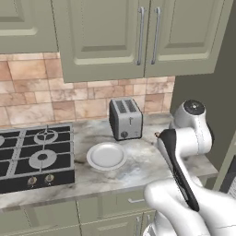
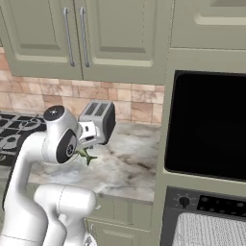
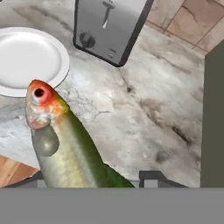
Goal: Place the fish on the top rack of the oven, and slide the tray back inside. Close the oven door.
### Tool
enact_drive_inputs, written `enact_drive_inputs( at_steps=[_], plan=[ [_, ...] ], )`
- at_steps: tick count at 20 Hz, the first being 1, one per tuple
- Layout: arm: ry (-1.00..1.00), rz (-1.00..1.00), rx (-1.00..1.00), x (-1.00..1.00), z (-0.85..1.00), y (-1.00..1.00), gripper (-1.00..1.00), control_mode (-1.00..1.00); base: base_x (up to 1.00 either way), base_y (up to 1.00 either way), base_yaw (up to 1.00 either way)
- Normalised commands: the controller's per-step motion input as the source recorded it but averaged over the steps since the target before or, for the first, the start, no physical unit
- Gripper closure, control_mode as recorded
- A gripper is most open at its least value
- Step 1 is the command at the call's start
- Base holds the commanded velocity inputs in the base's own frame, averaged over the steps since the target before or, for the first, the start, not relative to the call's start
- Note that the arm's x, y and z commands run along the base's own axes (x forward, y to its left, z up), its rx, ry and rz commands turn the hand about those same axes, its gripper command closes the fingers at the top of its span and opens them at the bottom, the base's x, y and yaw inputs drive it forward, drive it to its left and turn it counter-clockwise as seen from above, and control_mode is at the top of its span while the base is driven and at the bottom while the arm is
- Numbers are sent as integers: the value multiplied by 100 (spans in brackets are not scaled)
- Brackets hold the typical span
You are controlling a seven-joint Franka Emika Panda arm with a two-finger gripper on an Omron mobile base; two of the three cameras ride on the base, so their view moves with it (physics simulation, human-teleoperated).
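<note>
Fish point(image 3: 65, 144): shown large in the hand view, with a red-orange head, a greenish-yellow back and a pale belly; its tail end is lost at the bottom edge between the finger tips. In the right base view a green sliver point(image 2: 87, 155) is seen just below the hand, above the counter.
Gripper point(image 3: 100, 181): the two dark finger tips are seen on either side of the fish's tail end, closed on it, so the fish is carried clear of the counter.
Plate point(image 1: 107, 156): round and white, resting on the counter in front of the toaster; nothing is seen on it. In the hand view it point(image 3: 26, 61) lies beyond the fish's head.
Toaster point(image 1: 125, 118): silver, two slots, set against the tiled wall; the slots appear dark and nothing is seen standing in them.
Counter point(image 1: 138, 159): grey marbled stone, bearing the plate and the toaster, with the hob to their left.
Hob point(image 1: 34, 154): black, with gas rings and two front knobs; no pan is seen on it.
Oven point(image 2: 209, 206): set low in the olive-green column at the right of the right base view, below a glossy black glass front point(image 2: 206, 125); a control strip with a knob is shown.
Top rack point(image 2: 209, 229): a pale fine-grid surface is seen below the control strip; whether it is pulled out cannot be told.
Wall cabinets point(image 1: 138, 32): olive-green doors, closed, above the counter.
</note>
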Motion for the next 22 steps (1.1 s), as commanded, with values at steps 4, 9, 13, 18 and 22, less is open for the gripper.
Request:
enact_drive_inputs(
  at_steps=[4,9,13,18,22],
  plan=[
    [0,-10,0,0,0,0,100,100,-10,0,-9],
    [0,0,0,0,0,0,100,100,-61,0,-20],
    [0,0,0,0,0,0,100,100,-84,0,-24],
    [0,0,0,0,0,0,100,100,-48,-4,-31],
    [0,0,0,0,0,0,100,100,-7,-9,-39]
  ],
)
